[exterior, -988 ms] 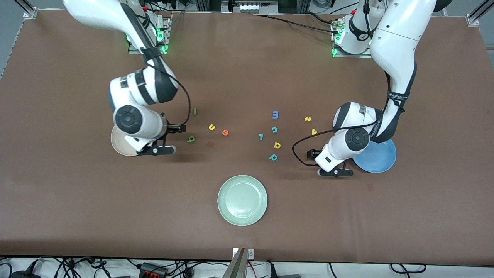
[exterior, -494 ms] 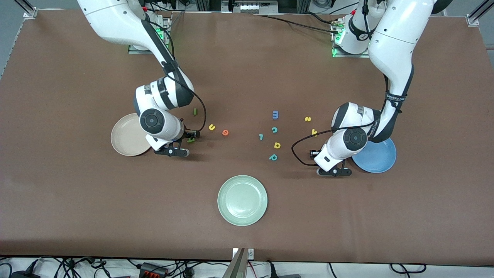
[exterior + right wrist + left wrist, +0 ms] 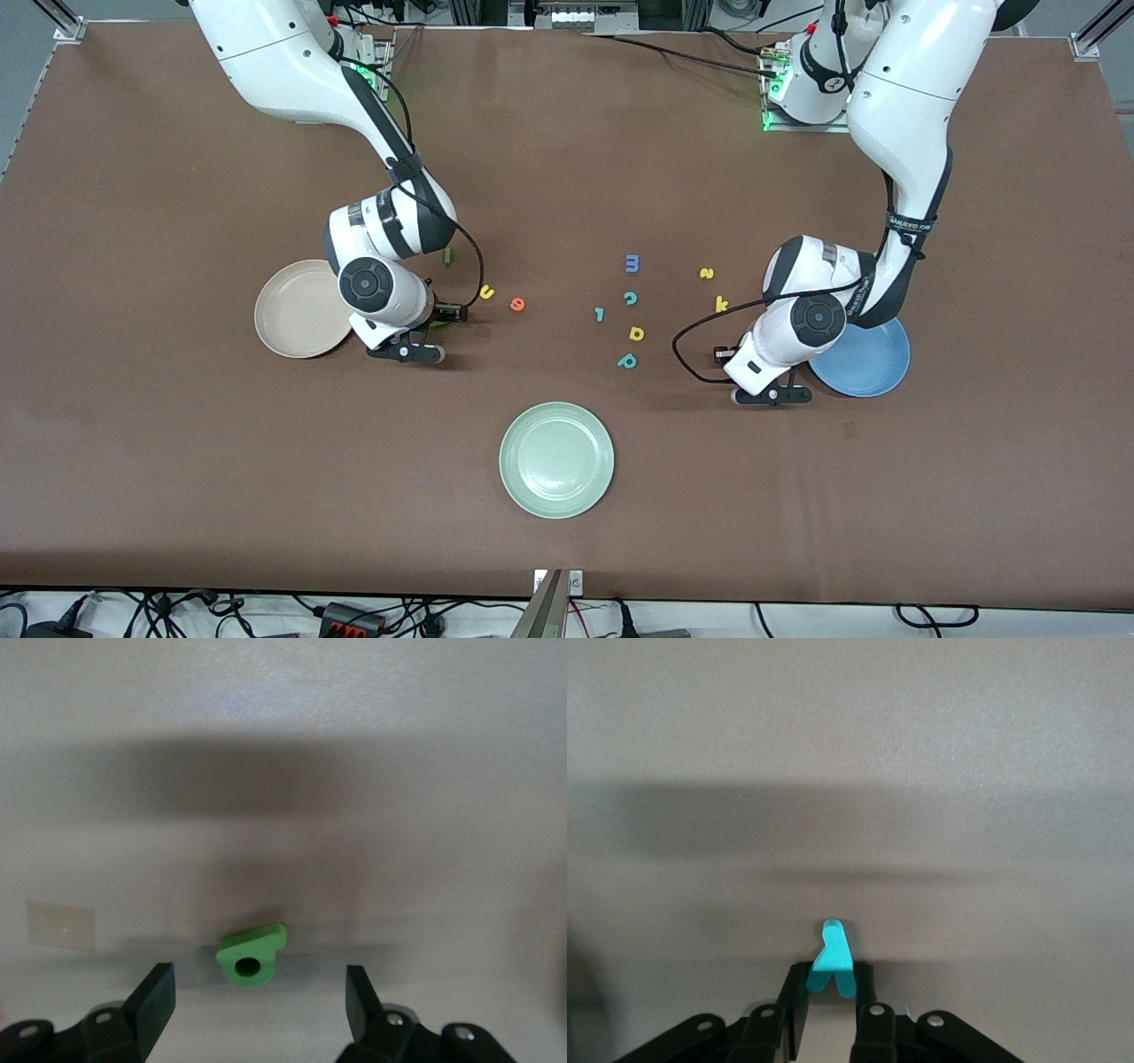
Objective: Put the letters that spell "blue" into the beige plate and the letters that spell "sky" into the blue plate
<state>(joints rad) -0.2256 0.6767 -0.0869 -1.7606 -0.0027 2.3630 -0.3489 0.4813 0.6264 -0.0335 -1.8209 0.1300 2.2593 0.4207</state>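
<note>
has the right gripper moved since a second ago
Yes. In the front view the right gripper has left the beige plate and moved toward the left arm's end of the table; it now hangs open over the green b.

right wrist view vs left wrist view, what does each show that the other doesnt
Only the right wrist view shows the green b lying flat on the brown table, between the wide-open fingers of the right gripper, plus a pale square patch on the surface.

Only the left wrist view shows the teal y, pinched in the shut left gripper.

Both share the bare tabletop, a broad dark shadow across it, and one small foam letter at the gripper's own fingertips.
</note>
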